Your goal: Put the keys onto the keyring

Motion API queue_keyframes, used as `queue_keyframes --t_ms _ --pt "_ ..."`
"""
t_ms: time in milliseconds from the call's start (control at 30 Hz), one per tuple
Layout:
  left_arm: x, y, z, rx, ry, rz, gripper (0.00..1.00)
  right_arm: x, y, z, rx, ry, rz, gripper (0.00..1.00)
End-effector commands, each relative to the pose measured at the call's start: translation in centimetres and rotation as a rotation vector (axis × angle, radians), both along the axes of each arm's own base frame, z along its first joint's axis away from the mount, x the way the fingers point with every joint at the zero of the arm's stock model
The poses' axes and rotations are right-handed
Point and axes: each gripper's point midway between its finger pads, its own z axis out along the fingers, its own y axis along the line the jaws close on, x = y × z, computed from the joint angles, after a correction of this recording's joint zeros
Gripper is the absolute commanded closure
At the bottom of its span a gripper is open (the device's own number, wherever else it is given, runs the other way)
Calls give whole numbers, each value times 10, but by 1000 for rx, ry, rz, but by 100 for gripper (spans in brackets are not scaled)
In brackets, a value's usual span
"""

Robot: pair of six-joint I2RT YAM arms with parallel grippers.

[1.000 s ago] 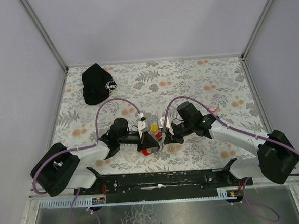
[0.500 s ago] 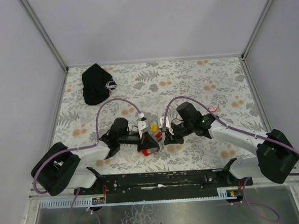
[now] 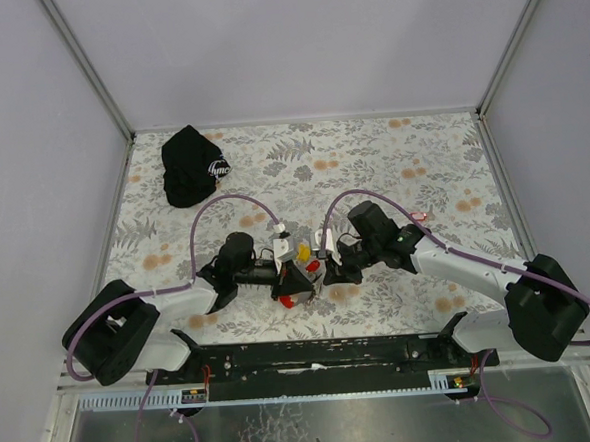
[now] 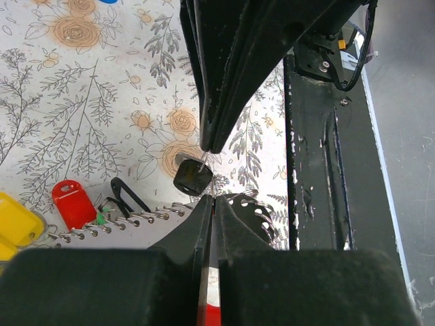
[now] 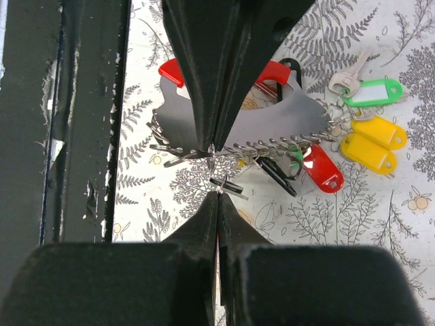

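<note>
My left gripper (image 4: 212,198) and right gripper (image 5: 219,193) meet tip to tip low over the table (image 3: 402,164), both shut. The left gripper (image 3: 297,278) pinches the thin keyring (image 5: 215,161), from which hang a grey bar (image 5: 265,122) edged with wire loops and a red plastic piece (image 5: 273,70). A small black key (image 4: 192,178) hangs between the two tips, and the right gripper (image 3: 319,271) is shut on it. Further keys lie beside the bar: a red tag (image 5: 323,170), two yellow tags (image 5: 372,142), a green tag (image 5: 371,91) and a black tag (image 5: 274,174).
A black cap with a white logo (image 3: 193,165) lies at the far left of the floral mat. The black base rail (image 3: 313,352) runs just in front of the grippers at the near edge.
</note>
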Motion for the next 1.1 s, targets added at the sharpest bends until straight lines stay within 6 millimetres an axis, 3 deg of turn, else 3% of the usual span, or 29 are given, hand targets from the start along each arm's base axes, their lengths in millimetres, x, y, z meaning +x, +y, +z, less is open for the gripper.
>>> queue_keyframes --t_ms 0,200,500,633,1067 --pt "16 -4 17 -30 -88 49 100 17 3 8 -23 -16 -111 100" --pt "31 1 15 -15 -111 159 100 38 -17 -9 -173 98 -446 100" --pt "44 9 21 -27 -130 268 100 54 -49 -10 -229 162 -848 100" --pt "50 12 24 -36 -136 319 100 65 -58 -20 -330 145 -903 100" --pt "54 21 29 -56 -148 394 100 121 -49 -61 -473 184 -955 100"
